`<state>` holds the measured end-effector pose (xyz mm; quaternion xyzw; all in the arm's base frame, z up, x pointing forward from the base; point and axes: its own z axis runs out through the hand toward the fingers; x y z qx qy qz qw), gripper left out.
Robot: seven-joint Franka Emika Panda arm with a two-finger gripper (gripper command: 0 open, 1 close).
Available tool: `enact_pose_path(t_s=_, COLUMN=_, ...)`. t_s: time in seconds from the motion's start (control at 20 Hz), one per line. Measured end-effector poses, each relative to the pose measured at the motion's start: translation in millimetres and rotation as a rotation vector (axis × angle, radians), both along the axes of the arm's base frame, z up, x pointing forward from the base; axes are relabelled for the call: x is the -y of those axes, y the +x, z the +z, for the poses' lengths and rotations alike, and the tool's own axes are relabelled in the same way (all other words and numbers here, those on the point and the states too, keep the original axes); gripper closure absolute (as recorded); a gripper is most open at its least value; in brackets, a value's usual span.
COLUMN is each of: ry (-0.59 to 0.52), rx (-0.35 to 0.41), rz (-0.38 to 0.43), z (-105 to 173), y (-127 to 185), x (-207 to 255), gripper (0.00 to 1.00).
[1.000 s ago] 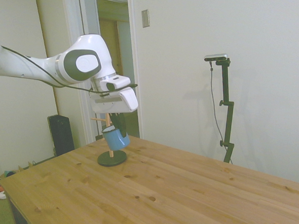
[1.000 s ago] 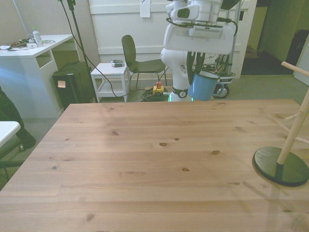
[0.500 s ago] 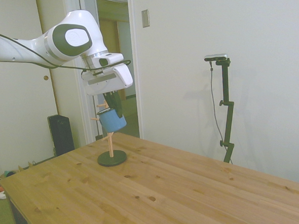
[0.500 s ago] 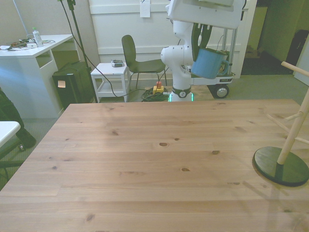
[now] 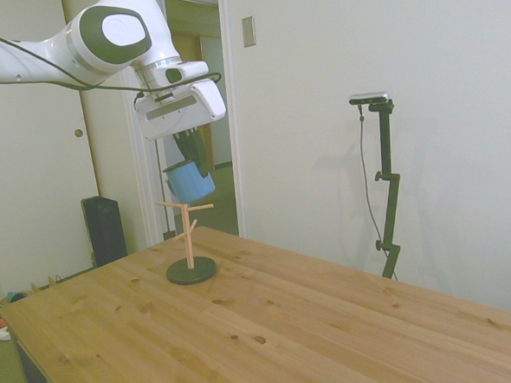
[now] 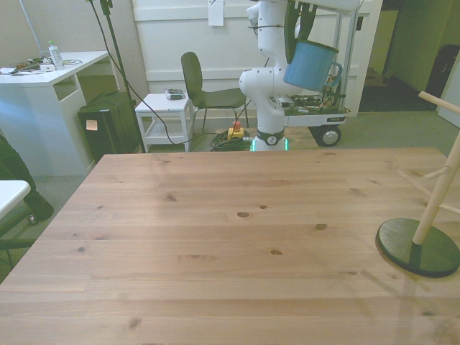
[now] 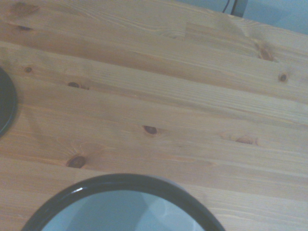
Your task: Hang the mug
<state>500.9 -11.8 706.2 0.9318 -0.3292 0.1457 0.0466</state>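
Note:
The light-blue mug [image 5: 191,182] hangs in the air, tilted, above and slightly behind the top of the wooden mug tree [image 5: 187,232]. My gripper [image 5: 194,160] is shut on the mug's rim from above. In the front view the mug [image 6: 310,65] is high at the back, handle toward the front view's right, held by the gripper [image 6: 296,42]. The mug tree [image 6: 435,203] stands on its dark round base [image 6: 419,247] at the front view's right edge. The wrist view shows the mug's dark rim and pale inside [image 7: 124,206] over the table, with the base's edge [image 7: 5,109] beside it.
The wooden table [image 6: 215,244] stretches wide under the arm. Behind it in the front view stand a dark chair [image 6: 200,85], a small white side table [image 6: 165,115], a black box [image 6: 106,128] and a white desk [image 6: 43,79].
The arm has lifted the mug from level with the tree's lower pegs to above its top. The mug stays held and has tilted a little.

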Motion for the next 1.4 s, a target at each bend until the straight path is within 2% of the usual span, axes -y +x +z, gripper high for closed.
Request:
enact_pose_path(t_s=0.7, ry=-0.004, rx=-0.015, rz=0.032, z=5.3, y=20.2, x=-22.5, gripper=1.0)
enact_pose_path(t_s=1.4, ry=-0.004, rx=-0.024, rz=0.032, z=7.8, y=36.9, x=-45.1, gripper=1.0)
